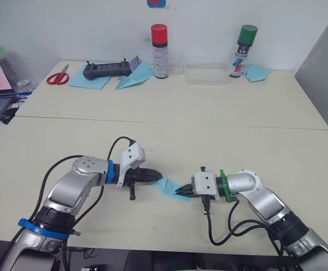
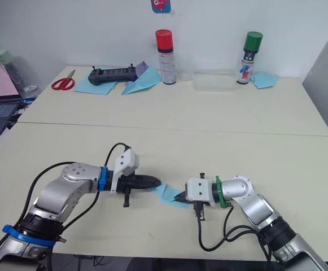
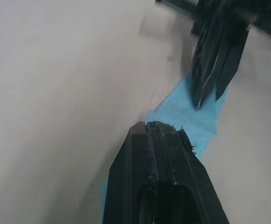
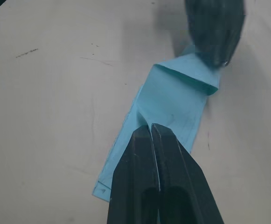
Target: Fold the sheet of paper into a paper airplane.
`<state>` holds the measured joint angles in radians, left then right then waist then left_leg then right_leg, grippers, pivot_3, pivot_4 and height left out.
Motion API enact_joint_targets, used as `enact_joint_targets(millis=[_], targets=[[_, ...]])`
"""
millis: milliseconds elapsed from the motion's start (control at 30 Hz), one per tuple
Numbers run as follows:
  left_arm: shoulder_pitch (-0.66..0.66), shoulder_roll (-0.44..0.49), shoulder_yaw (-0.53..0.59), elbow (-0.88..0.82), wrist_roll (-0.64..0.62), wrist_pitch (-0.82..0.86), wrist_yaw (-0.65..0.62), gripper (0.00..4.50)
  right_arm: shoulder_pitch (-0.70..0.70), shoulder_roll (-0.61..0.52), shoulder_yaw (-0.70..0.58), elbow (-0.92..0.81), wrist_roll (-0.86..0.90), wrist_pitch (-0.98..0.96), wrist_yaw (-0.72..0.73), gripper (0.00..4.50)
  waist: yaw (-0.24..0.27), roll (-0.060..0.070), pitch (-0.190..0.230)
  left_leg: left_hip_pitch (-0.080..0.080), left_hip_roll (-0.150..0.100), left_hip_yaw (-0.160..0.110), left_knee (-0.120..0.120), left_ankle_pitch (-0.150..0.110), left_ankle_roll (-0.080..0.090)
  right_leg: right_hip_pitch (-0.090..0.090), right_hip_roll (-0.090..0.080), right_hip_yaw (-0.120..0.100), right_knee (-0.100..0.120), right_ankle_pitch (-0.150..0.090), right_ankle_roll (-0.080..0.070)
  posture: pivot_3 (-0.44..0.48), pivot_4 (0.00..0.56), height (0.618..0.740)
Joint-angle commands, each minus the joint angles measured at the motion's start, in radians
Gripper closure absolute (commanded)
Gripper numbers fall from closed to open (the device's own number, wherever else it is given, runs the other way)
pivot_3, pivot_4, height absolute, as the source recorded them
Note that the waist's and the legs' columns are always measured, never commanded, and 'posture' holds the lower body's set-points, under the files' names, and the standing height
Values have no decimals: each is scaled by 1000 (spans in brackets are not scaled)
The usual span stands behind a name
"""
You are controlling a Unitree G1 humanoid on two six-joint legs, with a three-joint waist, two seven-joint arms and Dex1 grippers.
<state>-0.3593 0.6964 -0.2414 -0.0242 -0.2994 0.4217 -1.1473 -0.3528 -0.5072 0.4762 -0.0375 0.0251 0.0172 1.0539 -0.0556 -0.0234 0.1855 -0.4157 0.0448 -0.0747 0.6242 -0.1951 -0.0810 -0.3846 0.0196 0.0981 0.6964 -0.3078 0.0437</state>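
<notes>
Item: my left pincer [image 1: 155, 175] and right pincer [image 1: 182, 193], each pressed together on one end of the folded paper airplane [image 1: 168, 186], its long axis running ten-to-four between them on the worktop [image 1: 169, 138].

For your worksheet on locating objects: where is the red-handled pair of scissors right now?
The scissors lie at the table's far left corner, left of the black controller on teal paper.
</notes>
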Motion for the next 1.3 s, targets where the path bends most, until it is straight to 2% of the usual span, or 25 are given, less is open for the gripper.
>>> enact_joint_targets(millis=[33, 200, 233, 300, 400, 500, 600, 700, 800, 1000, 1300], targets=[[-15, -23, -35, 73, 72, -90, 4, 4500, -1, -10, -24, -25, 18, 11, 18, 4447, 0, 0, 0, 0, 0, 0, 0, 0, 0, 0, 0, 0, 0, 0, 0, 0, 150, 740], [-30, -59, -51, 138, 101, -143, 0, 4500, 1, -10, -39, -63, 56, 45, 45, 4447, 10, 0, 0, 0, 0, 0, 1, 0, 0, 1, 0, 0, 0, 0, 0, 0, 150, 740], [-32, -64, -55, 142, 104, -147, -4, 4500, 1, -13, -41, -76, 70, 68, 56, 4285, 12, 0, 0, 0, 0, 0, 1, 0, 0, 1, 0, 0, 0, 0, 1, 0, 150, 740], [-33, -73, -60, 143, 110, -150, -8, 4500, 2, -28, -43, -107, 89, 106, 79, 3865, 17, 0, 0, 0, -1, 0, 2, 0, 0, 2, -1, 0, 0, 0, 1, 0, 150, 740], [-28, -82, -71, 145, 127, -163, -12, 4500, 18, -85, -65, -183, 131, 166, 125, 2791, 26, 0, 0, 0, -2, 0, 2, 0, 0, 2, -2, 0, 0, 1, 1, 0, 150, 740], [-23, -83, -74, 137, 132, -166, -16, 4500, 23, -108, -137, -265, 246, 304, 121, 1738, 26, 0, 0, 0, -2, -1, 2, 0, 0, 3, -2, 0, -2, 1, 1, 0, 150, 740], [-19, -79, -74, 132, 141, -173, -19, 4500, -27, -13, -236, -278, 366, 439, 1, 1738, 24, 0, 0, 1, -2, -1, 2, 0, 0, 4, -2, -1, -1, 1, 1, 0, 150, 740], [-15, -79, -70, 128, 143, -171, -21, 4500, -45, 45, -215, -259, 335, 458, -55, 1738, 24, 1, -1, 2, -2, -1, 2, 0, 0, 4, -2, -1, -1, 1, 1, 0, 150, 740], [-9, -75, -73, 122, 145, -167, -25, 4500, -39, 103, -106, -194, 218, 449, -140, 2324, 25, 1, -1, 1, -2, -2, 2, 0, 0, 5, -2, -2, -4, 1, 1, 0, 150, 740], [-15, -72, -77, 122, 152, -165, -28, 4500, 19, 93, -12, -140, 136, 460, -164, 4478, 26, 1, -1, 0, -2, -1, 0, 0, 0, 4, -2, -1, -7, 1, 2, 0, 150, 740], [-12, -67, -79, 125, 160, -171, -30, 4500, 107, -61, -56, -172, 129, 459, -119, 4478, 25, 3, -3, 1, -2, -1, 0, 0, 0, 7, -3, -1, -10, 1, 2, 0, 150, 740]])
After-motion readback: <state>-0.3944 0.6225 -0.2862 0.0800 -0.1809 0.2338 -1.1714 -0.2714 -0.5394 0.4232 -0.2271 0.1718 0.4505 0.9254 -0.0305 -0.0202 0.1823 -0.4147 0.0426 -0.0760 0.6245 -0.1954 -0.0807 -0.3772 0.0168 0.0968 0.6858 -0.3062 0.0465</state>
